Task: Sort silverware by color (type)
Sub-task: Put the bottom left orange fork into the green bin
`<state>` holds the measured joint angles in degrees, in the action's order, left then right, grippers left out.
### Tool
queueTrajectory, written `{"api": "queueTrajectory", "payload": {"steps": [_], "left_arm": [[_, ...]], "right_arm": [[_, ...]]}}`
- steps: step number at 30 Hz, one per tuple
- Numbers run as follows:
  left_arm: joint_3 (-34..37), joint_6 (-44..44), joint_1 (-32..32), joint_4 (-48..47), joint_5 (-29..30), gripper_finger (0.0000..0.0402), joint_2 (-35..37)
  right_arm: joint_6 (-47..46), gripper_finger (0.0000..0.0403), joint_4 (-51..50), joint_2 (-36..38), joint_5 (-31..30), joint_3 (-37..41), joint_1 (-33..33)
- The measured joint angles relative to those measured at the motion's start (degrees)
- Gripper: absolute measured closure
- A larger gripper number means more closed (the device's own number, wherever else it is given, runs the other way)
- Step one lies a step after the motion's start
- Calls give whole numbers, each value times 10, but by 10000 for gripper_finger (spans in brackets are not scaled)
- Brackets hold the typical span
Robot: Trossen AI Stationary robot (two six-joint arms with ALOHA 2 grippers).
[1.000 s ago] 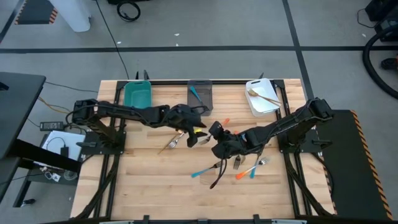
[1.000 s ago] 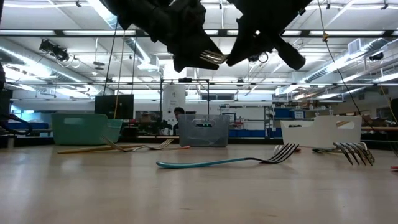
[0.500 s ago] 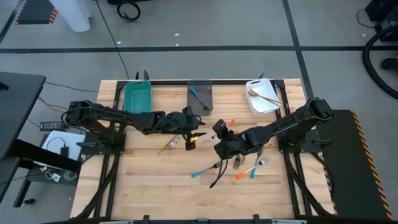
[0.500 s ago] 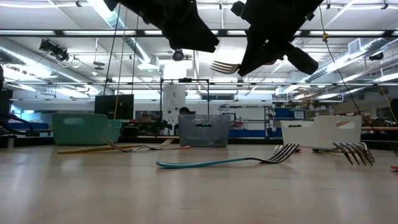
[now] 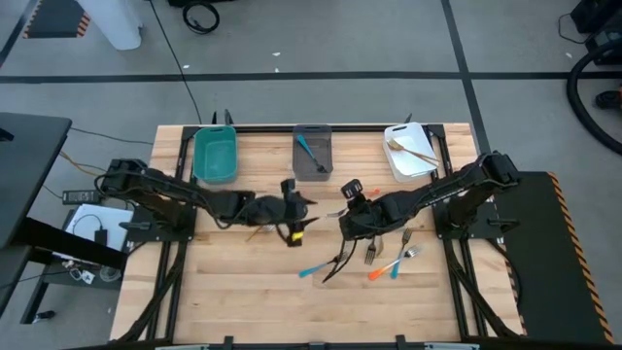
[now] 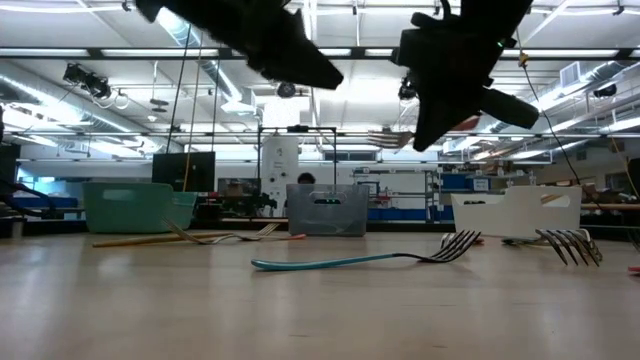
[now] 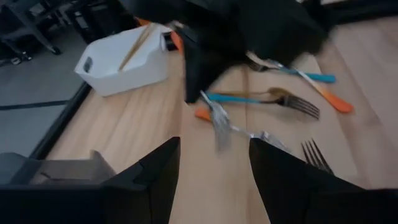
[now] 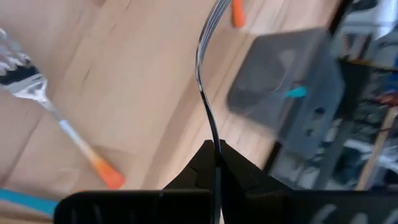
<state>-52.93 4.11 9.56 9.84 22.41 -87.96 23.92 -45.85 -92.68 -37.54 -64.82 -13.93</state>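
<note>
while the right pincer [image 5: 348, 216] is hanging above the middle of the pale wooden plank worktop [image 5: 243, 301], its two dark fingers are pressing together on a slim fork [image 8: 208, 93], gripping it partway along its metal neck. the right wrist view is showing that fork as a thin, curved metal strip running straight out from the fingers, its tines at the outer end toward the grey bin [image 5: 313, 151]; in the low view the fork [image 6: 392, 138] is lying roughly level in the air, tines pointing left. its handle, sticking out behind the fingers, is orange.

the left pincer [image 5: 292, 216] is sitting just left of it over the worktop, its fingers [image 7: 149, 180] standing spread with nothing between them.

three rectangular bins are lining the far edge: a teal bin [image 5: 215, 154] on the left, the grey one in the middle with a bright blue handled fork [image 5: 307, 151] lying in it, and a white bin [image 5: 408, 154] on the right holding golden-tan forks [image 5: 413, 151].

on the worktop near the right pincer, a blue fork [image 5: 316, 270] is lying with its long axis slanting left-to-right, shown in the low view [image 6: 360, 260] with shiny tines curling up at the right. an orange fork [image 5: 381, 270] and another blue one [image 5: 400, 262] are lying close together right of it. a golden-tan fork [image 5: 262, 229] is lying beside the left pincer.
</note>
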Motion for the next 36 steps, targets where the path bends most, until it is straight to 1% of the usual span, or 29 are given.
{"api": "queueTrajectory", "payload": {"steps": [3, 7, 11, 14, 20, 22, 29, 36], "left_arm": [[30, -6, 7, 29, 26, 200, 2], [48, -8, 11, 40, 52, 200, 27], [69, -8, 14, 44, 70, 200, 66], [97, -4, 13, 69, 87, 201, 101], [162, 32, 2, 169, 87, 201, 170], [172, 41, -6, 172, 87, 201, 190], [174, 73, -28, 178, 87, 201, 237], [174, 86, -6, 168, 82, 201, 258]], "right_arm": [[-24, 395, -16, 0, 12, 0, 15], [-46, 395, -19, 0, 28, 0, 46], [-80, 395, -23, 0, 56, 0, 86], [-113, 395, -27, 0, 61, 0, 117], [-149, 395, -30, 0, 50, 0, 177], [-157, 395, -31, 0, 41, 0, 196], [-163, 395, -32, 0, 13, 0, 261], [-176, 395, -66, 0, 9, 0, 317]]}}
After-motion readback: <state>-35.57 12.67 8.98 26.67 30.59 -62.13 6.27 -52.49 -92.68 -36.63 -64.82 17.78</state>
